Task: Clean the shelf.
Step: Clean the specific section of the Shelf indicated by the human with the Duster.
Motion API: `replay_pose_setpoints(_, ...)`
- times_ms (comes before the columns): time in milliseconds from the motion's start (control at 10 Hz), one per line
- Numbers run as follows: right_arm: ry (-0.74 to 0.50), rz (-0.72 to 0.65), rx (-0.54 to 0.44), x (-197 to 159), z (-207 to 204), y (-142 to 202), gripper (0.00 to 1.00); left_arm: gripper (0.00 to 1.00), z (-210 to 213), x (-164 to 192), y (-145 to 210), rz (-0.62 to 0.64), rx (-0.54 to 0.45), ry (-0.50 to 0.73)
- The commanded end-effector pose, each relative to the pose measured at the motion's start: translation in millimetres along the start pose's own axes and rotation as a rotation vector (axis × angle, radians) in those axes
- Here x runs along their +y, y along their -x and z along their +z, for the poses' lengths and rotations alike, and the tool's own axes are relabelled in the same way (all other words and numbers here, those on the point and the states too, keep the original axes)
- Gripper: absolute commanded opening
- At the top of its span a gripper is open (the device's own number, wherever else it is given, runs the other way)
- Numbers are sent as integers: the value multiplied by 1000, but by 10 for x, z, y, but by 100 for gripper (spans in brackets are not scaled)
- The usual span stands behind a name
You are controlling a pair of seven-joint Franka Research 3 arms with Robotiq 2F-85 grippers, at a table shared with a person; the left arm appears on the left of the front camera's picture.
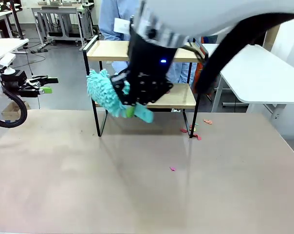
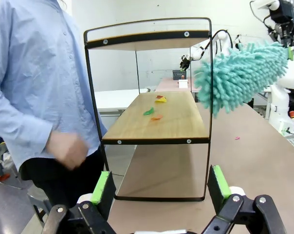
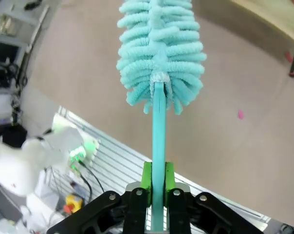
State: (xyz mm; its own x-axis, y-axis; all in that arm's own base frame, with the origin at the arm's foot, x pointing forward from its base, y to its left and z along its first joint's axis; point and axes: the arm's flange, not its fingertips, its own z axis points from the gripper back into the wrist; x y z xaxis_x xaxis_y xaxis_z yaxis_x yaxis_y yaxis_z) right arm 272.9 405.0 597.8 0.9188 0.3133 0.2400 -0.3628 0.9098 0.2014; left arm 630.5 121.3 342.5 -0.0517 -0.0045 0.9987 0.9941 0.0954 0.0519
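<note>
Shelf (image 1: 108, 50) middle behind right gripper (image 1: 131, 110), duster (image 1: 101, 91)

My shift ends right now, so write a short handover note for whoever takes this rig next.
Right gripper: shut on the teal duster, its head in front of the shelf, near the left end.
Left gripper: open, empty, facing the shelf's end.
Done: upper board looks bare.
To do: coloured scraps on the lower board; pink scraps on the table.
A person stands by the shelf.

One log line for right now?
right gripper: shut on duster | left gripper: open, empty | shelf: scraps on lower board
</note>
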Motion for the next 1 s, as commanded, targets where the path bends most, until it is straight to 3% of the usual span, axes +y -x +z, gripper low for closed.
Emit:
replay_pose_setpoints(0,41,-127,-38,259,-207,-344,13,100,2,-6,-37,-5,4,-2)
replay_pose_setpoints(500,122,-293,-127,577,-723,-975,13,100,2,-6,-37,-5,4,-2)
replay_pose_setpoints(900,159,-318,-184,617,-1143,-1306,13,100,2,-6,-37,-5,4,-2)
